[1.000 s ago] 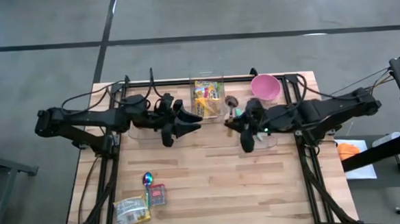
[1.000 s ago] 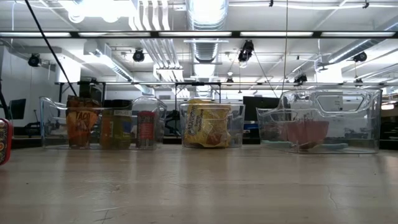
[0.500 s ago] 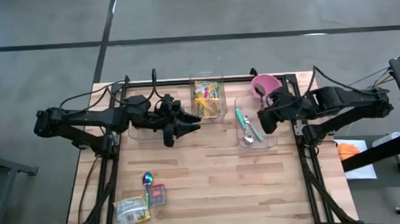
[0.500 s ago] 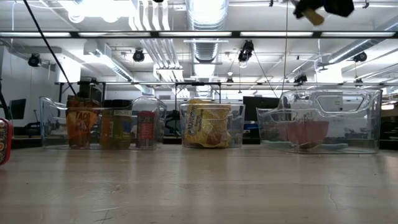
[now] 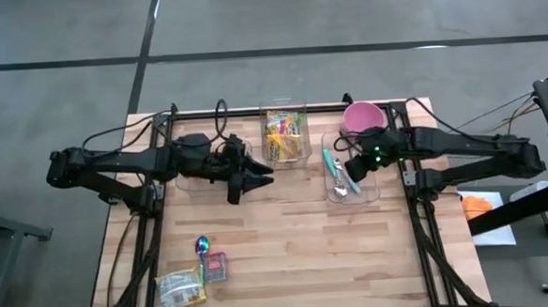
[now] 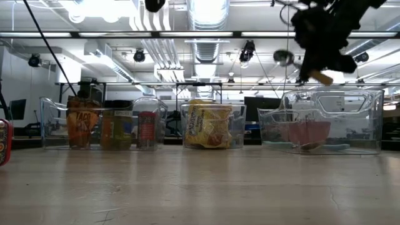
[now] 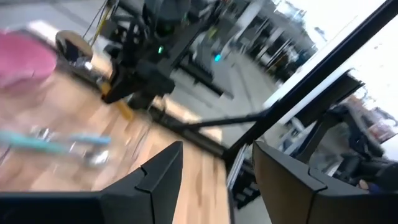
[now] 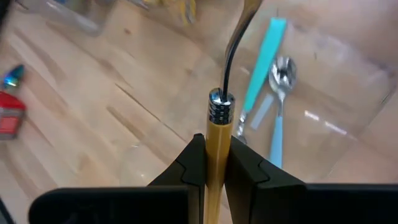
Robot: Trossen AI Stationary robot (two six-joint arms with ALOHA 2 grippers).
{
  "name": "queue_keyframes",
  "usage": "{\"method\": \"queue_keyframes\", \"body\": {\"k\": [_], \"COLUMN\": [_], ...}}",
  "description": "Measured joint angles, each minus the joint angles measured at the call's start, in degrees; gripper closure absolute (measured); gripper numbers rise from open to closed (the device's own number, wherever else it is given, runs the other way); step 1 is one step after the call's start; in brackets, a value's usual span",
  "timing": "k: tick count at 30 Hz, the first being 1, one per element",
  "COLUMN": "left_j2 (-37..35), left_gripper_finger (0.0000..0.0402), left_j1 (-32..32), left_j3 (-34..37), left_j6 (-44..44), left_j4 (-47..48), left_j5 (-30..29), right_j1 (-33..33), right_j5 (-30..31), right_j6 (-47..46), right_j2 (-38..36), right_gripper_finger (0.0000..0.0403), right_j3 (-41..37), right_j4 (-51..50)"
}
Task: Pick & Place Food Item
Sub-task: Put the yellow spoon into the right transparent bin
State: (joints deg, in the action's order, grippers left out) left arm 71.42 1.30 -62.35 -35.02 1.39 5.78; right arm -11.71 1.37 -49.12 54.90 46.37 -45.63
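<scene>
My right gripper [image 8: 216, 168] is shut on a yellow-handled metal spoon [image 8: 219, 118] above a clear bin [image 5: 373, 193] that holds teal-handled spoons [image 8: 264, 59]. In the low view the spoon's bowl [image 6: 282, 58] and its handle end [image 6: 322, 77] stick out of that gripper [image 6: 319, 40]. My left gripper [image 5: 259, 179] hovers open at mid-table with nothing between its fingers [image 7: 158, 180]. A food packet [image 5: 180, 290] and a small red pack [image 5: 214, 267] lie flat near the front left. My right gripper pinches the spoon's yellow handle [image 8: 219, 134] between its two fingers [image 8: 189, 165], just behind the metal collar. The handle runs along the fingers, and the neck and bowl reach out past their tips. The gripper slants down from the right. The spoon is lifted clear.
A pink bowl [image 5: 363, 118] stands at the far right. A middle bin holds a yellow snack bag [image 5: 285, 134]; a left bin [image 6: 103, 128] holds bags and cans. A shiny spoon [image 5: 202, 244] lies by the red pack. Bare wood spans the table's near half.
My right gripper, still shut on the spoon, has drawn back from mid-table toward the right edge, tipped downward and come down over the clear bin, dropping into the low view from above. The left arm has kept nearly still.
</scene>
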Motion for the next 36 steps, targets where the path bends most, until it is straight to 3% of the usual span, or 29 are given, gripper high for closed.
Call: {"method": "queue_keyframes", "body": {"k": [7,21,27,36], "left_j2": [0.00,0.02,0.02,0.02], "left_gripper_finger": [0.0199,0.0199,0.0199,0.0199], "left_j1": [0.02,-0.02,-0.02,-0.02], "left_j3": [0.00,0.00,0.00,0.00], "left_j6": [-0.66,2.02,2.00,2.02], "left_j4": [8.77,10.23,12.99,13.07], "left_j5": [0.02,-0.19,-0.18,-0.20], "right_j1": [-1.98,-11.49,-15.41,-15.82], "right_j5": [-4.82,-16.61,-19.49,-18.74], "right_j6": [2.28,8.96,11.02,11.47], "right_j2": [6.03,19.71,22.89,27.14], "right_gripper_finger": [0.0375,0.0375,0.0375,0.0375], "right_j3": [-3.22,-2.80,-2.78,-2.47], "right_j4": [1.48,1.49,1.47,0.86]}}
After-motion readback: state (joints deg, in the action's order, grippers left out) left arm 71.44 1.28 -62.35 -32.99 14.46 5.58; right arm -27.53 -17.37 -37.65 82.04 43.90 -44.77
